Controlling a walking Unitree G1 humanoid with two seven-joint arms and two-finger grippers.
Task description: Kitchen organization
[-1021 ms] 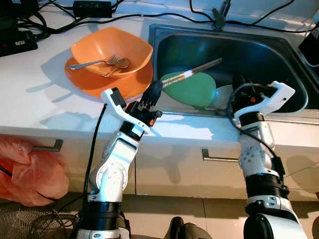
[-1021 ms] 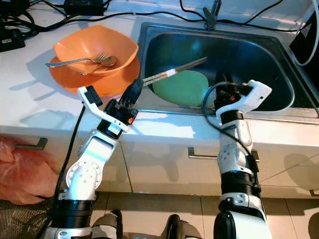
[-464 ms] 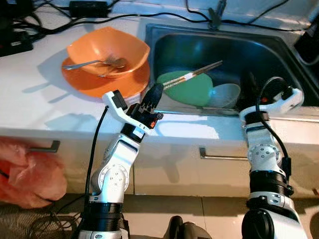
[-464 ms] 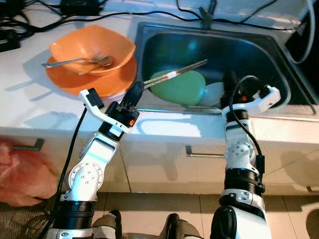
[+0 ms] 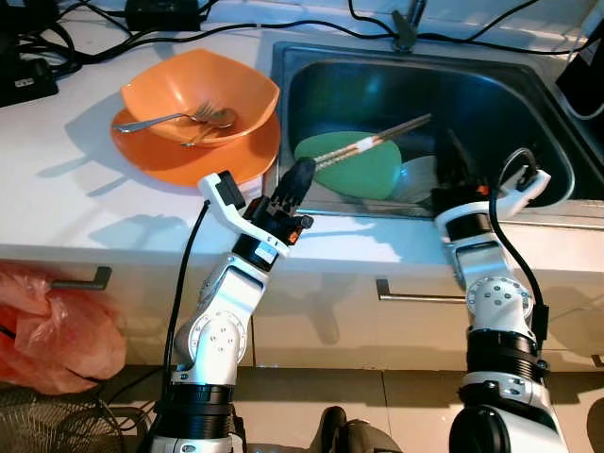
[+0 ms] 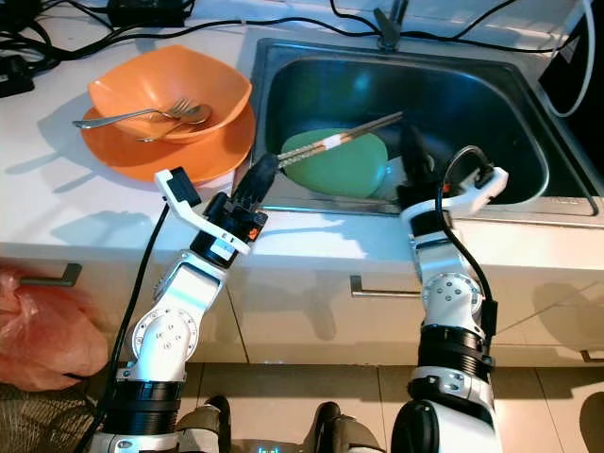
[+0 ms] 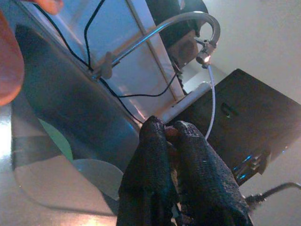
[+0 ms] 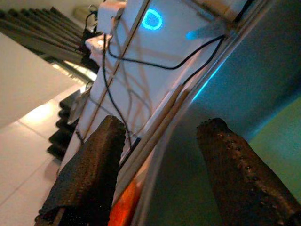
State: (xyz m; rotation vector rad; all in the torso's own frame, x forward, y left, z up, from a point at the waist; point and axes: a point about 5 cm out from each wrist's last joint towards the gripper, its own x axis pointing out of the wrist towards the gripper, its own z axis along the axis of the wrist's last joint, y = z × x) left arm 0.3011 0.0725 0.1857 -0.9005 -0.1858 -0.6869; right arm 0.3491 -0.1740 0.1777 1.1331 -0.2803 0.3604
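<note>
A pair of chopsticks (image 5: pixel 373 142) is held over a green plate (image 5: pixel 363 168) in the steel sink (image 5: pixel 491 85), with a pale bowl (image 5: pixel 420 176) beside the plate. My right gripper (image 5: pixel 455 159) reaches over the sink's front rim, just right of the pale bowl. It is open, and the chopsticks (image 8: pixel 162 120) run through the gap between its fingers (image 8: pixel 89 174) in the right wrist view. My left gripper (image 5: pixel 298 176) is shut on the ends of the chopsticks at the sink's front left corner. On the counter to the left, an orange bowl (image 5: pixel 203 85) holding a fork and spoon (image 5: pixel 189 118) sits on an orange plate (image 5: pixel 179 160).
Black cables (image 5: pixel 236 28) and a power brick (image 5: pixel 160 11) run along the back of the counter. A faucet (image 7: pixel 188 19) stands behind the sink, with a black box (image 5: pixel 587 90) at the far right. A red bag (image 5: pixel 57 326) hangs by the drawers below left.
The camera has shifted a little. My right wrist has swung left, and its fingers now point into the sink by the pale bowl. The left gripper holds its place.
</note>
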